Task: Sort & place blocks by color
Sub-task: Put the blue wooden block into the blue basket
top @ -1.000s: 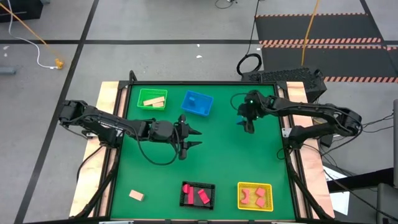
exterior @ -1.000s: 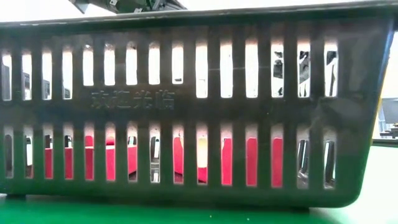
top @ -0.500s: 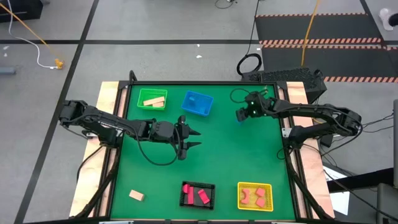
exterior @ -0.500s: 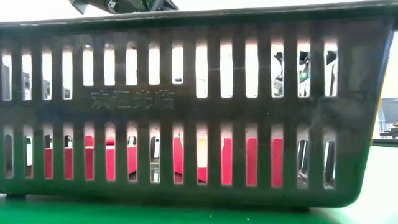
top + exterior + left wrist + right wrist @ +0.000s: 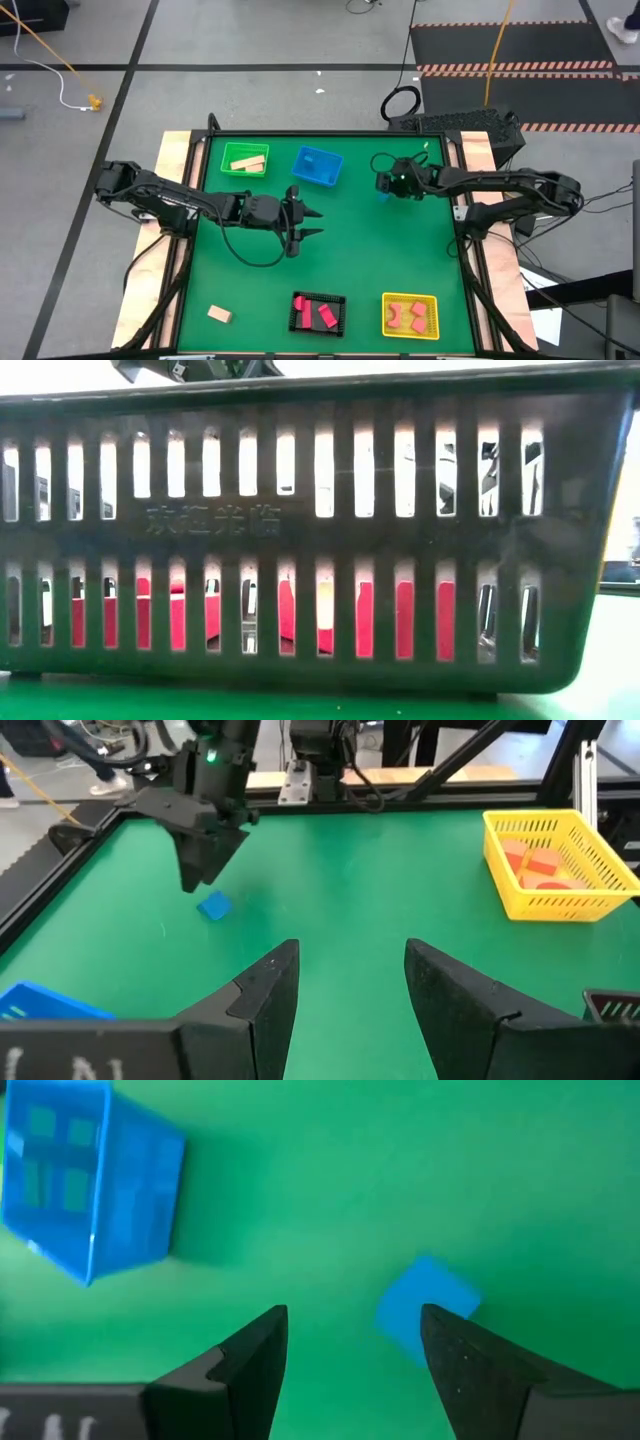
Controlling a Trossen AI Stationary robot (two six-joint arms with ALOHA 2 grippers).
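The right tool hangs spread-fingered just above a loose blue block lying near the blue basket (its likely destination), apparently lining up a grasp; the left tool, also spread and empty, waits on the basket's other side.

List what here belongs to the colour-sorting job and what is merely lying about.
Part of the job:
- blue block, loose on the mat below the right gripper, which is open
- tan block, loose on the mat
- green basket, blue basket, black basket, yellow basket
- left gripper, open, waiting mid-table

Lying about:
- cables on the floor beyond the table
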